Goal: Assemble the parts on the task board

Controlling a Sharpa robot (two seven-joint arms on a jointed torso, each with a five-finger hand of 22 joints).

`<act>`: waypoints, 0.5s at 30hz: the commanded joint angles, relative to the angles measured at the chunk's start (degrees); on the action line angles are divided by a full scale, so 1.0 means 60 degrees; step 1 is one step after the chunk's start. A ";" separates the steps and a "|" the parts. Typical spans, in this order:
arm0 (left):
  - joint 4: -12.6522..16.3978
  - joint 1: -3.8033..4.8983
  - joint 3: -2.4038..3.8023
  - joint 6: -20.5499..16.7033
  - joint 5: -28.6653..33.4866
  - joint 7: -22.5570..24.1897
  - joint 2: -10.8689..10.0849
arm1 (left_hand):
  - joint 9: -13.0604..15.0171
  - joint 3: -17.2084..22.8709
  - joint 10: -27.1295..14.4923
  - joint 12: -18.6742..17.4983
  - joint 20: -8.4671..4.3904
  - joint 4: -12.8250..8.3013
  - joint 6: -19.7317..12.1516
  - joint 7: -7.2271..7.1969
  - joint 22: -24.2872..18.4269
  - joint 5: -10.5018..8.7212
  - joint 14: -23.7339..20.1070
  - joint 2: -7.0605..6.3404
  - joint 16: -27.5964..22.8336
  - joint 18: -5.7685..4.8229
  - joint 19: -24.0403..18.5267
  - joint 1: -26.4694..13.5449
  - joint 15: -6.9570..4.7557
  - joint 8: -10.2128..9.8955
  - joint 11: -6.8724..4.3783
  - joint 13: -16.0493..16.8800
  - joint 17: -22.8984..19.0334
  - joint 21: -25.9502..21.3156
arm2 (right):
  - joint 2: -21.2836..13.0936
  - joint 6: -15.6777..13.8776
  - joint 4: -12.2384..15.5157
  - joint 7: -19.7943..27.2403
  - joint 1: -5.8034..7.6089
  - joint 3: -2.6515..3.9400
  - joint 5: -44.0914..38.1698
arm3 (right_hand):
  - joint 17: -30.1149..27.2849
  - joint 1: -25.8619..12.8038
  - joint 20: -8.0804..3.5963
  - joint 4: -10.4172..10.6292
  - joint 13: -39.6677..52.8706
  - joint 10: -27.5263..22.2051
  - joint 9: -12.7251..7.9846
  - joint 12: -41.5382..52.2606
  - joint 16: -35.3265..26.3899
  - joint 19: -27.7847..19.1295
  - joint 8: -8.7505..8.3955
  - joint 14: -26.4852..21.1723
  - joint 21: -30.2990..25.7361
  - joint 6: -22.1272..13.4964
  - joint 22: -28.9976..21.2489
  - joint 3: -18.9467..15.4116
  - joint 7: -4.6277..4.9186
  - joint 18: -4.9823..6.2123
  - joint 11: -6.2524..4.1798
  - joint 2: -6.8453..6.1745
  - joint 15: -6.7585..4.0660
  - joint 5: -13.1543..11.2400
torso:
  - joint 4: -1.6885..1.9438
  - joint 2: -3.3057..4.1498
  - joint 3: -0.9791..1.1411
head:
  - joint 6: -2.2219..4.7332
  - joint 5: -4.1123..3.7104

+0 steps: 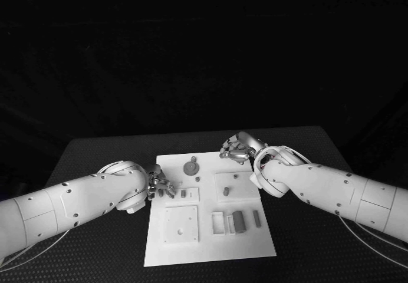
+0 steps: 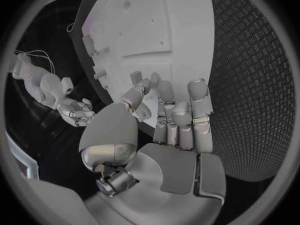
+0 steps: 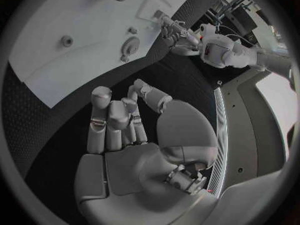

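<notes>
Both robot hands [image 1: 161,187] [image 1: 238,147] flank task board [image 1: 208,247].

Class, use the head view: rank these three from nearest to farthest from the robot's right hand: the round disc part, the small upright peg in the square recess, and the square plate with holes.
1. Round disc part: at the board's far end, just left of the right hand.
2. Small upright peg: mid-board, in the square recess.
3. Square plate with holes: near-left area of the white task board.

A black table [image 1: 102,153] carries the white task board [image 1: 213,247] at its middle.
</notes>
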 commanded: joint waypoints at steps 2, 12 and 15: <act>0.0010 -0.0022 -0.0016 0.0152 -0.0265 -0.0107 0.0019 | 0.0041 0.0171 0.0087 0.0054 -0.0011 -0.0116 0.0126 0.0041 0.0206 0.0123 0.0103 0.0612 0.0013 0.0081 0.0083 0.0685 -0.0145 -0.0029 -0.0011 0.0023 0.0021 0.0067 | 0.0002 0.0100 0.0014 0.0070 0.0001 0.0004 -0.0017 | 0.0006 -0.0004 -0.0023 -0.0021 -0.0011 0.0075 0.0009 -0.0059 -0.0037 0.0038 -0.0034 -0.0008 -0.0033 0.0050 0.0173 0.0022 0.0010 0.0272 0.0016 -0.0064 -0.0051 0.0039 | -0.0005 0.0001 0.0005 | 0.0009 0.0002; 0.0010 -0.0021 -0.0016 0.0539 -0.0146 -0.0240 0.0026 | 0.0156 0.0091 0.0168 0.0094 -0.0006 -0.0070 0.0246 0.0002 0.0199 0.0620 0.0167 0.0653 0.0026 0.0063 0.0137 0.0525 -0.0179 -0.0066 -0.0048 0.0083 0.0070 0.0115 | -0.0002 0.0110 0.0013 0.0071 0.0001 0.0004 -0.0017 | 0.0006 -0.0003 -0.0022 -0.0021 -0.0011 0.0075 0.0011 -0.0059 -0.0038 0.0038 -0.0035 -0.0008 -0.0033 0.0050 0.0173 0.0022 0.0010 0.0272 0.0015 -0.0064 -0.0052 0.0039 | -0.0003 0.0000 0.0007 | -0.0008 -0.0006; 0.0021 -0.0021 -0.0016 0.0568 -0.0101 -0.0250 0.0030 | 0.0185 0.0065 0.0182 0.0099 -0.0005 -0.0050 0.0270 -0.0004 0.0197 0.0713 0.0176 0.0641 0.0023 0.0060 0.0147 0.0449 -0.0185 -0.0079 -0.0054 0.0098 0.0081 0.0122 | -0.0002 0.0112 0.0012 0.0071 0.0001 0.0004 -0.0016 | 0.0006 -0.0003 -0.0022 -0.0021 -0.0011 0.0075 0.0012 -0.0059 -0.0038 0.0038 -0.0035 -0.0008 -0.0033 0.0050 0.0173 0.0022 0.0010 0.0272 0.0015 -0.0064 -0.0052 0.0039 | 0.0002 -0.0001 0.0007 | -0.0016 -0.0002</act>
